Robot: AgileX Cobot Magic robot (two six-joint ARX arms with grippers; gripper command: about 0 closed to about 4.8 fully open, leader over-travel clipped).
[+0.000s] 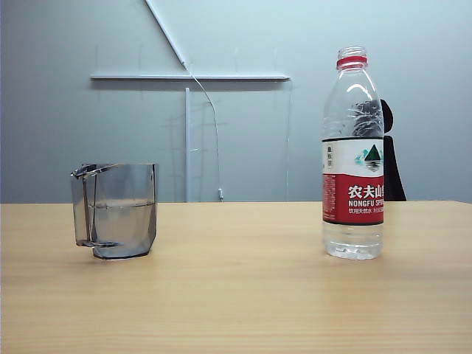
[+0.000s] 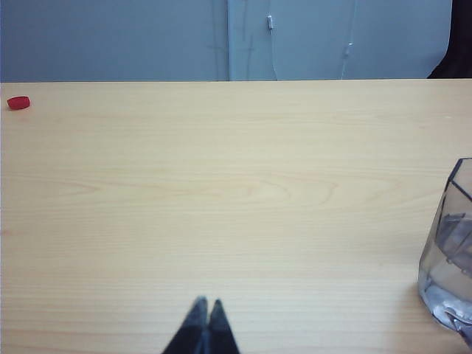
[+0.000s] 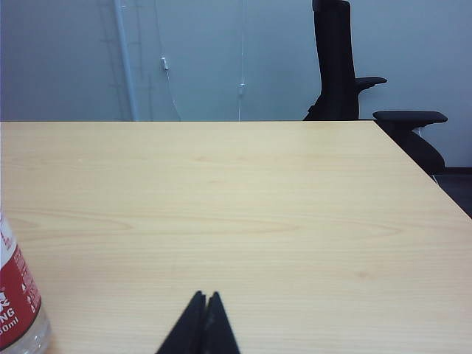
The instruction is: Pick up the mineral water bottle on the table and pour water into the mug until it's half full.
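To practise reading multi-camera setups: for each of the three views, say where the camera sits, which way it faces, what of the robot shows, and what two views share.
Exterior view: low at the table edge, facing the wall across the mug and mineral water bottle; no robot part shows.
Left wrist view: on the left arm, looking across the tabletop; the shut left gripper shows, with a red cap far off.
Right wrist view: on the right arm, facing an office chair; the shut right gripper shows.
Shared: exterior and left wrist both see the mug.
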